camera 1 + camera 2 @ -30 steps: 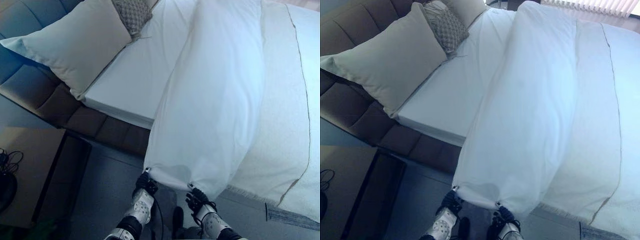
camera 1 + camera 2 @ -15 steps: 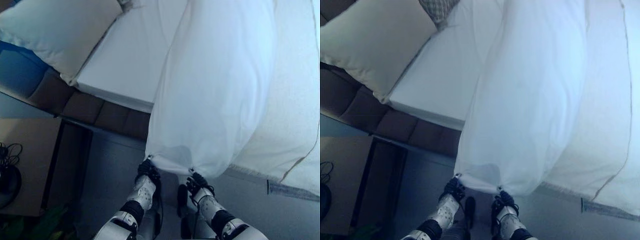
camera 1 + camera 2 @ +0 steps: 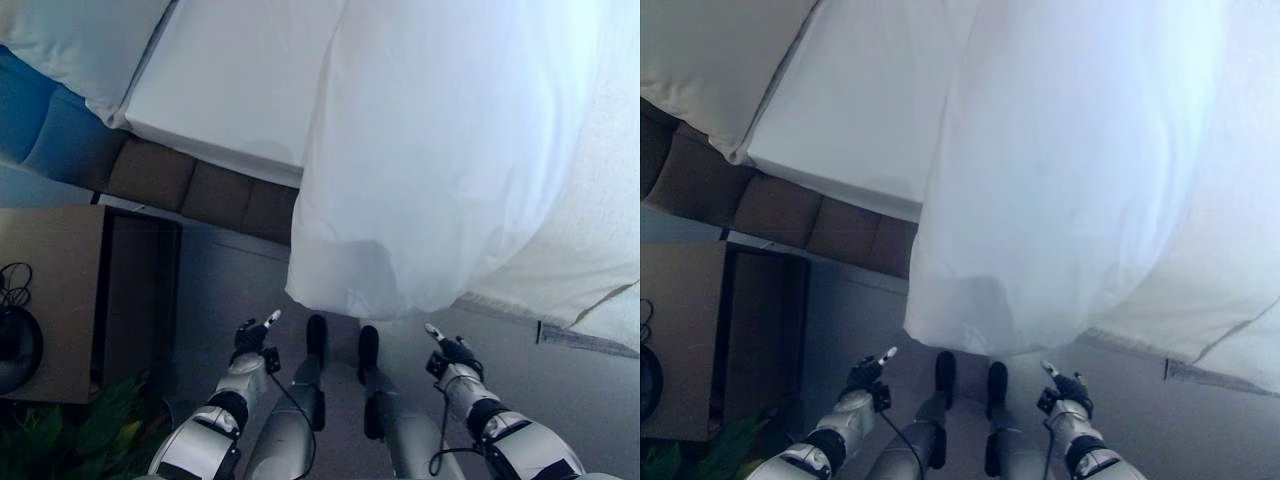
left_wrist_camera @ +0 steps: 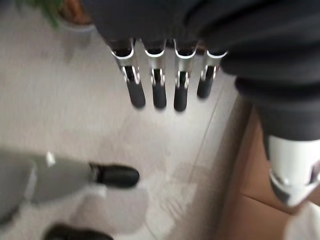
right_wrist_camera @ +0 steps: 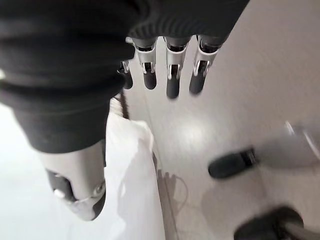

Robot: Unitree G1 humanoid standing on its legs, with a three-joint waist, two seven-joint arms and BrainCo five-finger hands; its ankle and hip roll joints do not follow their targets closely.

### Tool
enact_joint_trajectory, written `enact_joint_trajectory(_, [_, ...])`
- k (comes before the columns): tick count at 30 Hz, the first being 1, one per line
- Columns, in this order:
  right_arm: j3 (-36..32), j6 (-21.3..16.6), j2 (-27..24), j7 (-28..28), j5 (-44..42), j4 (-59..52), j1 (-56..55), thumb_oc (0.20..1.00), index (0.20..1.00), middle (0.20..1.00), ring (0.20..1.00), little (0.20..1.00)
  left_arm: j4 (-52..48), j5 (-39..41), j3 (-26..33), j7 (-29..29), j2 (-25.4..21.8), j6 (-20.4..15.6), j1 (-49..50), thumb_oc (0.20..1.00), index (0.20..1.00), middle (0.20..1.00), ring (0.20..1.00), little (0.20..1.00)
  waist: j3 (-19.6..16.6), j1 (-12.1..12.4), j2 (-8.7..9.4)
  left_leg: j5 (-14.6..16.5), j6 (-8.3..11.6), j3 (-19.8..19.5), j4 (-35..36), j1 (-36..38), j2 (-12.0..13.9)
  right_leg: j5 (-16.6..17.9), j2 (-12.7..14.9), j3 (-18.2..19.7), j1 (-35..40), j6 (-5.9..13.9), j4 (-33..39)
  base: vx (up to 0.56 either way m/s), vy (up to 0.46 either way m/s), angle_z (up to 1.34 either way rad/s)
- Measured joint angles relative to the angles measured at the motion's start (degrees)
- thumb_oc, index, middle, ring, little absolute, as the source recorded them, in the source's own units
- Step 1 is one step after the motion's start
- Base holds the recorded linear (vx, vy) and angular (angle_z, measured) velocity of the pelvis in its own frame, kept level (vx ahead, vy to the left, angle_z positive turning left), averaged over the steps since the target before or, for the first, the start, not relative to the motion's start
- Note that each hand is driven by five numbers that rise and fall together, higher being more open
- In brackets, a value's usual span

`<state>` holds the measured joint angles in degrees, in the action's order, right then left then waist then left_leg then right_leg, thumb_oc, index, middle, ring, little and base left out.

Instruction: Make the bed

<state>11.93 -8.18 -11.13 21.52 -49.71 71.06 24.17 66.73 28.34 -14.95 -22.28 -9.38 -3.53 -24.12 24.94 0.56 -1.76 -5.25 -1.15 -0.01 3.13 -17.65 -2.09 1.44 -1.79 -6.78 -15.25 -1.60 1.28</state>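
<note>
Left eye view: I see the duvet (image 3: 440, 170) hanging over the bed's side, its lower edge loose above the floor (image 3: 220, 300). My left hand (image 3: 252, 336) and right hand (image 3: 447, 352) both sit below that edge, clear of the cloth. The sheet (image 3: 230, 80) beside the duvet lies bare, with the pillow (image 3: 70, 40) beyond it toward the headboard (image 3: 60, 140).

Right eye view: same layout; the nightstand (image 3: 700, 340) stands on the floor off the bed's corner, with a plant (image 3: 700, 450) near it.

Left wrist view: my left fingers (image 4: 157, 92) are straight and spread over bare floor, holding nothing.

Right wrist view: my right fingers (image 5: 170, 82) are straight too, empty, with duvet cloth (image 5: 135, 190) close beside the wrist.

Risk, drape: I judge the duvet sits bunched and skewed toward one side of the bed; unheld, its weight could drag more of it to the floor.

Risk, regrasp: reaching up for the edge, I could catch only one layer, or snag cloth on the right wrist.

Risk, footing: the hanging edge is close to where I stand by the bed, so a step could tread on it.
</note>
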Motion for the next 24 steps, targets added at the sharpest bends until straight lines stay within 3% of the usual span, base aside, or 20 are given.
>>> enact_joint_trajectory(8, [-7.0, 2.2, -0.1, -3.2, 1.9, 1.9, -6.7, 1.0, 1.0, 1.0, 1.0, 1.0, 0.4, -3.5, 0.4, 3.0, -0.6, 1.1, 5.4, 1.0, 1.0, 1.0, 1.0, 1.0, -0.5, -1.9, 0.16, -1.0, 0.11, 0.2, 1.9, 7.8, -0.6, 0.2, 0.4, -0.3, 8.3, -0.1, 2.2, 0.06, 0.0, 0.06])
enact_joint_trajectory(13, [-11.6, 3.2, -0.3, -4.4, 2.3, 2.1, -13.6, 1.0, 1.0, 1.0, 1.0, 1.0, 0.8, -9.2, 0.4, 4.9, -1.1, 2.4, 11.7, 1.0, 1.0, 1.0, 1.0, 1.0, -6.5, -4.1, 0.63, -0.3, 0.99, 0.9, 1.9, 11.5, -0.6, 0.3, 0.5, 0.1, 12.3, -0.07, 3.2, 0.08, -0.05, -0.03])
enact_joint_trajectory(15, [-11.1, 3.5, -0.5, -5.1, 6.0, 1.6, -16.0, 1.0, 1.0, 1.0, 1.0, 1.0, -0.8, -14.0, -0.6, 5.7, -2.6, 2.6, 14.3, 1.0, 1.0, 1.0, 1.0, 1.0, -8.2, -4.4, 1.08, -0.2, 1.13, 0.9, 2.0, 14.2, -0.6, 0.5, 0.5, 0.0, 15.3, -0.31, 3.9, 0.04, -0.057, -0.01])
enact_joint_trajectory(16, [-9.3, 3.7, -1.1, -5.7, 10.6, 0.7, -17.5, 1.0, 1.0, 1.0, 1.0, 1.0, -1.3, -18.0, -1.3, 6.2, -3.9, 2.6, 15.0, 1.0, 1.0, 1.0, 1.0, 1.0, -11.7, -4.4, 1.39, 0.1, 1.49, 1.2, 2.0, 14.1, -0.4, 0.2, 0.3, 0.2, 15.1, -0.06, 3.9, 0.08, -0.078, -0.13])
enact_joint_trajectory(18, [-7.4, 4.0, -2.0, -6.7, 17.8, -1.1, -18.6, 1.0, 1.0, 1.0, 1.0, 1.0, -1.5, -24.8, -4.0, 7.5, -6.8, 2.3, 15.0, 1.0, 1.0, 1.0, 1.0, 1.0, -14.5, -4.3, 1.97, 0.4, 1.61, 1.8, 2.3, 14.9, 0.1, 0.1, 0.1, 0.1, 15.3, -0.14, 3.9, 0.07, -0.111, -0.18])
enact_joint_trajectory(21, [-5.4, 4.7, -3.6, -7.8, 24.5, -1.4, -18.2, 1.0, 1.0, 1.0, 1.0, 1.0, -1.2, -29.6, -4.5, 9.6, -8.4, 2.2, 15.4, 1.0, 1.0, 1.0, 1.0, 1.0, -17.9, -4.3, 2.29, 0.5, 1.73, 2.9, 2.3, 16.1, 0.8, 0.2, -0.1, 0.0, 16.2, -0.22, 3.8, 0.06, -0.088, -0.21])
enact_joint_trajectory(24, [-5.1, 4.9, -4.1, -8.6, 26.3, -2.6, -18.8, 1.0, 1.0, 1.0, 1.0, 1.0, -1.2, -29.7, -3.7, 10.7, -7.4, 2.0, 15.6, 1.0, 1.0, 1.0, 1.0, 1.0, -19.0, -4.4, 2.17, 0.5, 1.71, 2.9, 2.2, 17.2, 1.0, 0.2, -0.4, 0.0, 17.3, -0.27, 3.8, 0.07, -0.102, -0.04])
